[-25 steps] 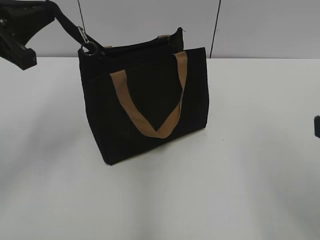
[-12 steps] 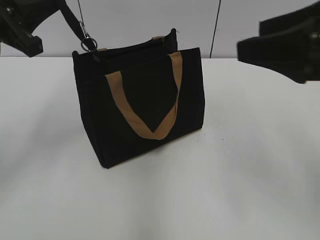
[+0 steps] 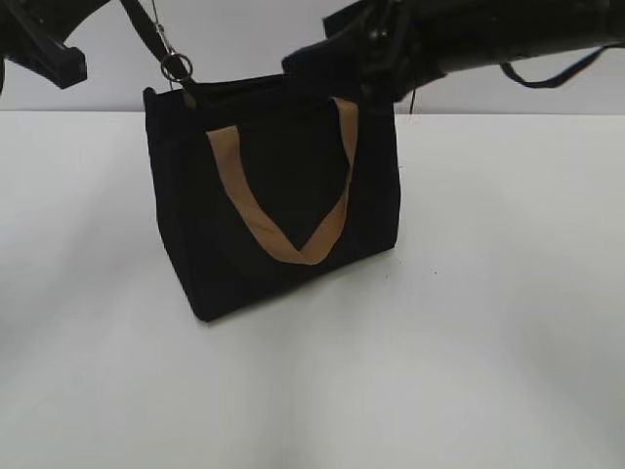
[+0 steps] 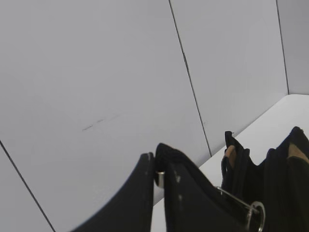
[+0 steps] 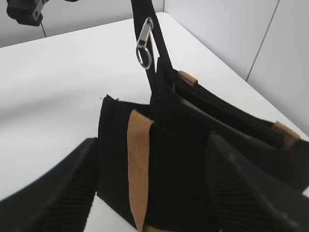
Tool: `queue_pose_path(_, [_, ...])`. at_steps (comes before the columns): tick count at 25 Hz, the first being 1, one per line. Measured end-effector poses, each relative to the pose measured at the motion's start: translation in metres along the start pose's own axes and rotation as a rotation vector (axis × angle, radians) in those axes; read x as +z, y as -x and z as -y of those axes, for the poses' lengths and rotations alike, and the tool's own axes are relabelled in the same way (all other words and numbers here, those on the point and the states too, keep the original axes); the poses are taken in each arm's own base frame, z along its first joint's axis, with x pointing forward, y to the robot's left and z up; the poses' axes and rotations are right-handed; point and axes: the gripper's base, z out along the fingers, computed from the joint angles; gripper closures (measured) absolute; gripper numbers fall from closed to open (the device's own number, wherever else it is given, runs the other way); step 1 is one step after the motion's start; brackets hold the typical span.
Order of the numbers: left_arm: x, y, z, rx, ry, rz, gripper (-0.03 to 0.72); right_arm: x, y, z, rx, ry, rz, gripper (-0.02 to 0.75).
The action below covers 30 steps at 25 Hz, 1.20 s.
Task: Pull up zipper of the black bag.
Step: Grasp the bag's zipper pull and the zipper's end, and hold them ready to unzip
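White tabletop (image 3: pixel 488 322) and pale wall panels surround you; the black bag (image 3: pixel 273 195) stands upright on it, its front tan handle (image 3: pixel 283 210) hanging in a V.

Your left gripper (image 4: pixel 159 193) sits up and to the left of the bag. Its jaws look pressed together on the black shoulder strap (image 3: pixel 146 24), which runs taut from them down through a metal clip and ring (image 5: pixel 144 42) to the bag's near top corner. Your right gripper (image 5: pixel 149 193) has its jaws spread wide, with the bag's top edge in the gap between them and nothing gripped.

The zipper (image 5: pixel 217 113) line lies ahead of the right jaws, along the opening between the two handle bases; you cannot pick out its metal pull here. Judging from this, find that pull before you close: hold the strap tension steady with the left arm, lower the right jaws over the pull alone, and avoid pinching fabric or the tan webbing.

Against half a second ago, the right arm has swung from the far right to directly over the bag's top, while the bag has barely shifted.
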Motion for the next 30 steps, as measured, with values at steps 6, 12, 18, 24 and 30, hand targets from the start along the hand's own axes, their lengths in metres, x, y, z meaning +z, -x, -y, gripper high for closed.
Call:
queue_pose_path(6, [0.001,0.0,0.0,0.004,0.0,-0.001,0.669,0.047,0.016,0.007,-0.031,0.045,0.011,0.223])
queue_pose_path(12, [0.001,0.001,-0.001,0.005,0.0,-0.001,0.669,0.086,0.021,0.001,-0.035,0.1,0.011,0.223])
queue_pose_path(18, [0.001,0.001,-0.001,0.005,0.0,-0.001,0.669,0.115,0.019,-0.01,-0.035,0.134,-0.003,0.223])
queue_pose_path(24, [0.001,0.001,-0.001,0.005,0.0,-0.001,0.669,0.123,0.015,-0.01,-0.021,0.108,-0.016,0.316])
queue_pose_path(30, [0.001,0.001,-0.001,0.005,0.0,-0.001,0.669,0.124,0.014,-0.009,-0.019,0.094,-0.019,0.388])
